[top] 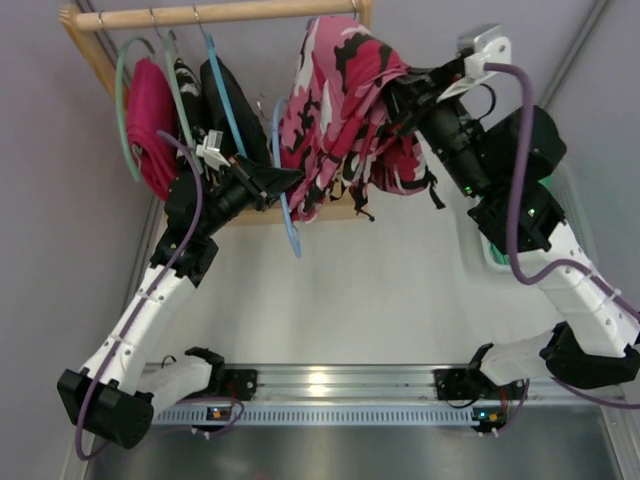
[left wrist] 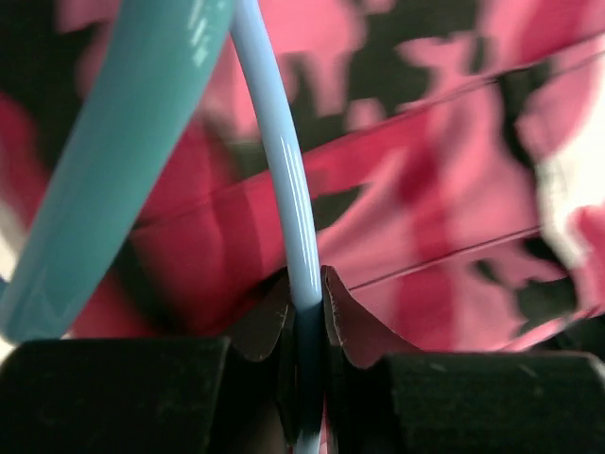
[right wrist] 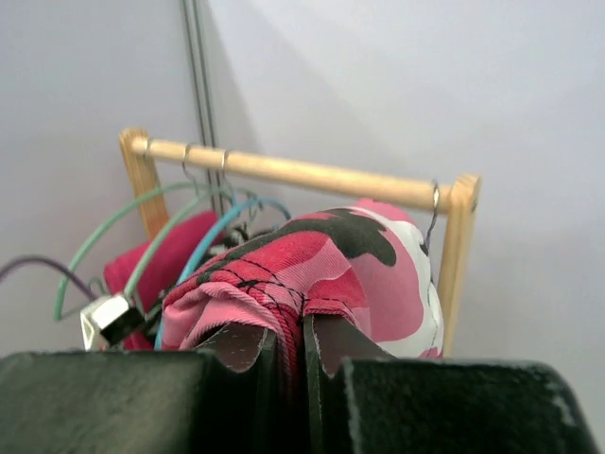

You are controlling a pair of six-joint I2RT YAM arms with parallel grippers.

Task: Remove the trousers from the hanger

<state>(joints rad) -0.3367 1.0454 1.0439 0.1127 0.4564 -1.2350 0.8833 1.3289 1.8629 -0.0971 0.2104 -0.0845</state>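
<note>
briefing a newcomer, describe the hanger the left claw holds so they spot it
Start at the wooden rail, then the pink camouflage trousers held in my right claw. The hanger runs down their left edge: thin, light blue, paler and slimmer than the teal hangers.

The hanger [left wrist: 284, 161] between my matt dark left fingers [left wrist: 352, 331] is smooth, glossy plastic. The trousers [right wrist: 321, 251] at my right fingers [right wrist: 241, 348] are soft matt cloth with raised, stitched seams. The rail [right wrist: 302, 172] is pale, bare wood.
</note>
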